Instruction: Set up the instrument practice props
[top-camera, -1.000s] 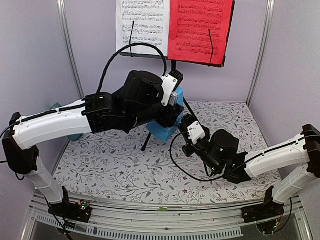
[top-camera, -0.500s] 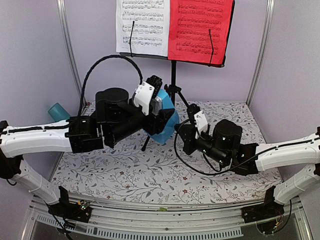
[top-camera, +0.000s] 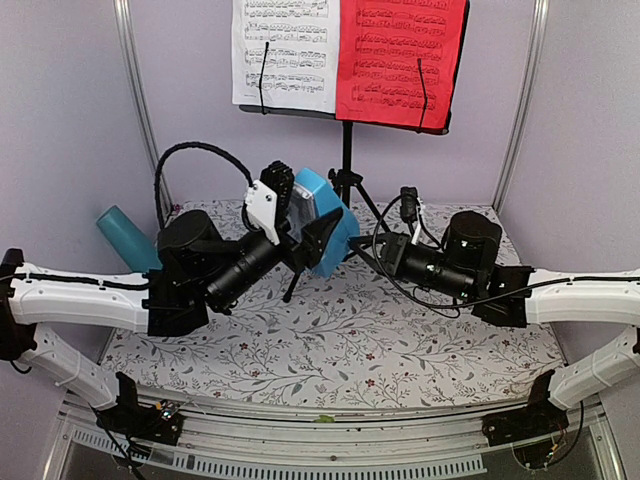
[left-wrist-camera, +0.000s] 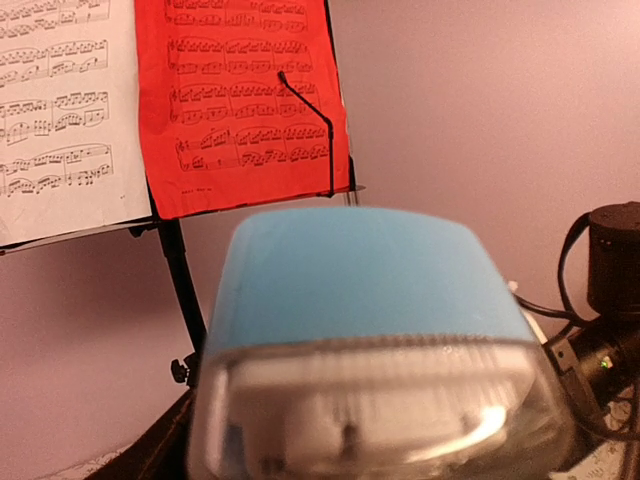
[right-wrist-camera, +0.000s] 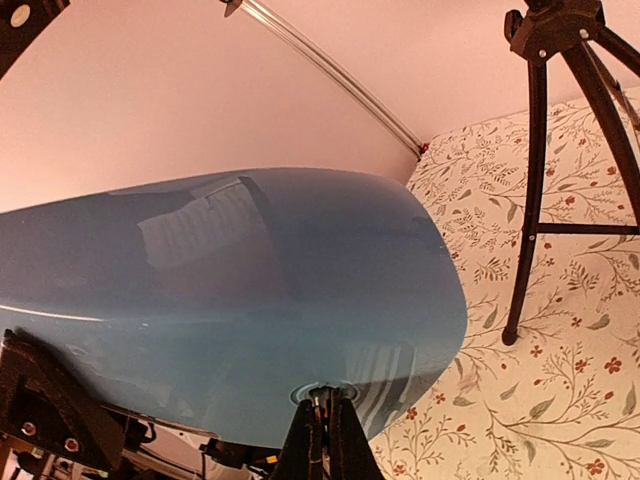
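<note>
The small blue pyramid metronome (top-camera: 318, 200) hangs tilted above the table's middle, with my left gripper (top-camera: 308, 228) shut on it across its width. It fills the left wrist view (left-wrist-camera: 360, 270), clear front cover nearest the camera. My right gripper (top-camera: 353, 250) is shut, and its fingertips (right-wrist-camera: 325, 405) press against a small round fitting on the metronome's blue side (right-wrist-camera: 230, 300). Behind, the black music stand (top-camera: 346, 150) stands upright with the white sheet (top-camera: 285, 50) and red sheet (top-camera: 400, 60) on its desk, each under a black wire clip.
A teal cylinder cup (top-camera: 125, 235) lies at the back left by the wall. The stand's tripod legs (right-wrist-camera: 535, 180) spread over the floral table cover (top-camera: 330, 345) just behind the metronome. Grey walls and metal posts close in the back and sides.
My left arm has drawn back to the left and risen a little, turning the metronome with it. My right arm has swung round so its shut fingertips now point left onto the metronome.
</note>
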